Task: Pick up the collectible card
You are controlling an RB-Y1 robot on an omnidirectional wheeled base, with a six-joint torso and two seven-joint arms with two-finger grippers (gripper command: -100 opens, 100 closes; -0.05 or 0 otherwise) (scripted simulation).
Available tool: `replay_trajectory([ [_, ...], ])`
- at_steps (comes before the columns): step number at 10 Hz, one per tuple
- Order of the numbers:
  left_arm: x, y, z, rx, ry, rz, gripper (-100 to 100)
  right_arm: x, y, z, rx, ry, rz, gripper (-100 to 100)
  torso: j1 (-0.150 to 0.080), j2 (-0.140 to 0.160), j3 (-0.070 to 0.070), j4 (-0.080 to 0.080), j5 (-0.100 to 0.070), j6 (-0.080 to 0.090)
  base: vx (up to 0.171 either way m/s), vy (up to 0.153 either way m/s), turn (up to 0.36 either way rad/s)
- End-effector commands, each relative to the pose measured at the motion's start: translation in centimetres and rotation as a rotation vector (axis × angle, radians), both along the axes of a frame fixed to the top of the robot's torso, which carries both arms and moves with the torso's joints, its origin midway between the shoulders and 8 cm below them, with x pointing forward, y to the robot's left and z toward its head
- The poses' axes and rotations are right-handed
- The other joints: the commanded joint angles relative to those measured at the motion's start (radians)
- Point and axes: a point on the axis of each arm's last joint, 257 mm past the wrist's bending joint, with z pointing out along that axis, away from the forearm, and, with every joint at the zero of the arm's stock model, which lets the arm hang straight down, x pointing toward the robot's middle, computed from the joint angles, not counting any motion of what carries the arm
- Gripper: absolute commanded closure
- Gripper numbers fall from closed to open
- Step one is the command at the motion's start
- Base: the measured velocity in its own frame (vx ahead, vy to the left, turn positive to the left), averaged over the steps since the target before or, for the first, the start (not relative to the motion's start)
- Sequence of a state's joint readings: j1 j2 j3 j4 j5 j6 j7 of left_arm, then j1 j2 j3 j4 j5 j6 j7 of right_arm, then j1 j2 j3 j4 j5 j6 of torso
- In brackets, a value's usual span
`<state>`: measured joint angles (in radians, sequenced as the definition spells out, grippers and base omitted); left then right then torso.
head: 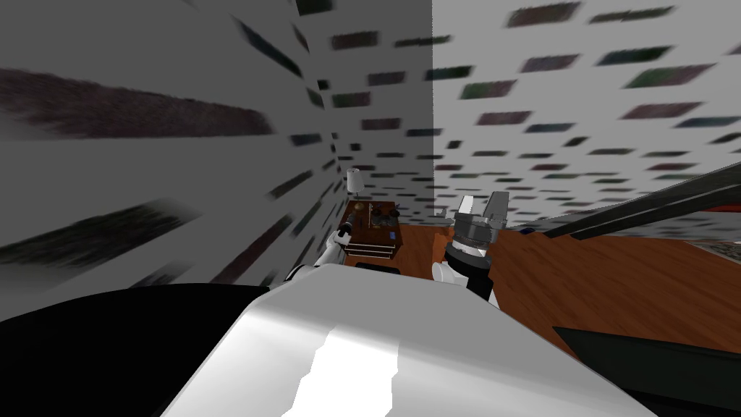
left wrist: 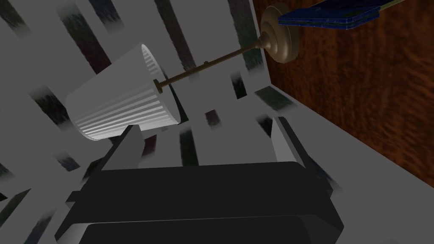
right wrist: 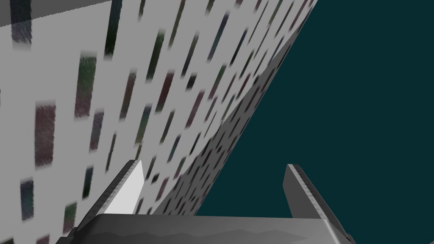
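Lying beyond left jaws, card (left wrist: pixel 335 18) beside lamp (left wrist: pixel 123 99)

I'm standing in what is looking like a room of a home: a shaded lamp (left wrist: pixel 123 101) is sitting on a small wooden counter (left wrist: pixel 360 93) in the corner, patterned wallpaper (head: pixel 579 108) is covering the walls, and a wood floor (head: pixel 615 282) is stretching away.

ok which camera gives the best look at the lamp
The left wrist view: the lamp shows large, with its white ribbed shade, thin stem and round base. The head view has it tiny at the wooden table's back corner. The right wrist view faces a patterned wall.
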<state>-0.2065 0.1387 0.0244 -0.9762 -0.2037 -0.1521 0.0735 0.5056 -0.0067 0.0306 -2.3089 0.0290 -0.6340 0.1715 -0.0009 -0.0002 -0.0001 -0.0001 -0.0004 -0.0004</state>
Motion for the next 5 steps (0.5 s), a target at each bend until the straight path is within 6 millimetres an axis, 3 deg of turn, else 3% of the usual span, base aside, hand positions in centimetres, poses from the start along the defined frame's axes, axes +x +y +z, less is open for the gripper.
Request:
replay_trajectory([
  [1, -0.1, 0.0, -1.6, 0.002, 0.046, 0.002, -100, 0.0, 0.0, 0.0, 0.000, 0.000, 0.000, 0, 0.000, 0.000, 0.000, 0.000, 0.000, 0.000, -0.001, -0.016, 0.000],
  [5, -0.3, -0.3, -4.2, 0.004, 0.122, 0.005, -100, 0.0, 0.0, 0.0, 0.000, 0.000, 0.000, 0, 0.000, 0.000, 0.000, 0.000, 0.000, 0.000, 0.002, -0.016, 0.000],
])
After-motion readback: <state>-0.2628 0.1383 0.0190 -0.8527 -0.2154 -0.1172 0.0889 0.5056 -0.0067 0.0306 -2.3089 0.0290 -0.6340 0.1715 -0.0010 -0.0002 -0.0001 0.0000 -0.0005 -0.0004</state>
